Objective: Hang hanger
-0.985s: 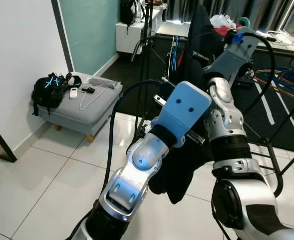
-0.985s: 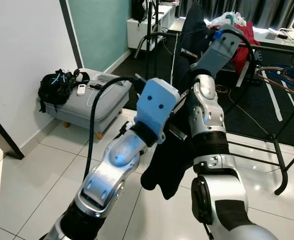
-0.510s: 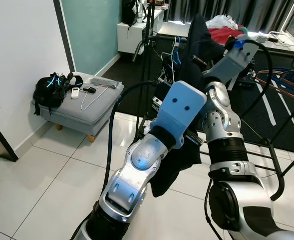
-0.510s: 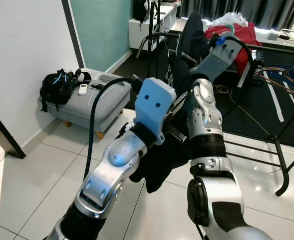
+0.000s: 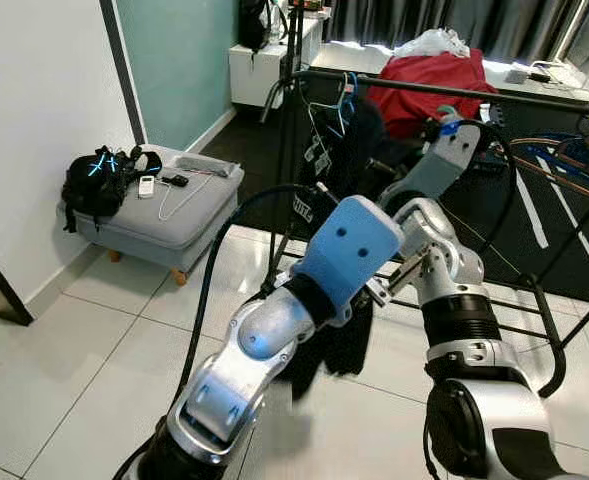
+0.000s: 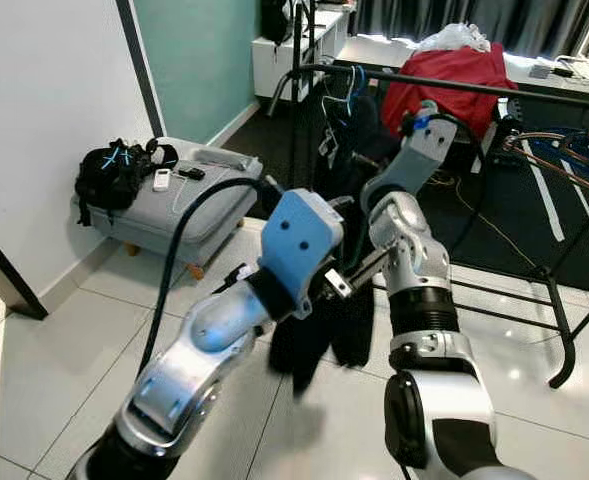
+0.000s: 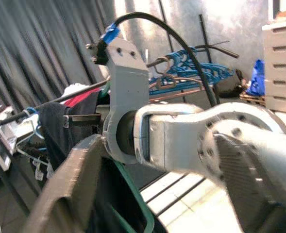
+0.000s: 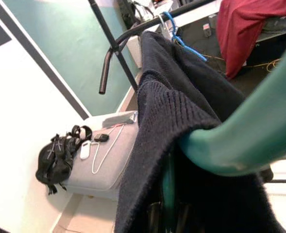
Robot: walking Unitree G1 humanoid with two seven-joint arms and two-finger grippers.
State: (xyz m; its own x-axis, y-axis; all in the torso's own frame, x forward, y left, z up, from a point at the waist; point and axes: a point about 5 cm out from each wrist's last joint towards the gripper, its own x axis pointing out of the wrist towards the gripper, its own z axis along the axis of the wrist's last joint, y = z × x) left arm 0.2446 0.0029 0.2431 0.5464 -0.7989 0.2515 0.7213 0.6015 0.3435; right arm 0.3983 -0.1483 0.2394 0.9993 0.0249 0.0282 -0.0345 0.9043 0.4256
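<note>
Right pincer (image 8: pixel 169 213): closed on the stem of the green hanger (image 8: pixel 240 141), which carries a dark knit garment (image 8: pixel 172 121) draped over its shoulder. In the head views the right arm (image 5: pixel 444 280) reaches forward and upward, with the wrist close under the black rail (image 5: pixel 444 92) of the clothes rack.

Left pincer (image 7: pixel 147 213): its two metal fingers (image 7: pixel 70 189) stand apart, on either side of the right forearm; the pictures do not settle whether they grip the garment, so the state cannot be told. The left arm (image 5: pixel 304 290) sits lower and nearer the robot than the rail.

Governing relation: the rail runs crosswise, above and just beyond the right pincer. The hanger's hook is only partly visible, so its alignment to the rail cannot be confirmed. The garment (image 6: pixel 324 340) hangs below the rail, clear of the tiled floor (image 5: pixel 94 360). The right arm is the nearer one to the rail and is judged the one to complete the hanging.

Other hangers (image 5: pixel 334 105) already occupy the rail to the left of the right wrist. A grey ottoman (image 5: pixel 164 210) stands well to the left of the rack.
</note>
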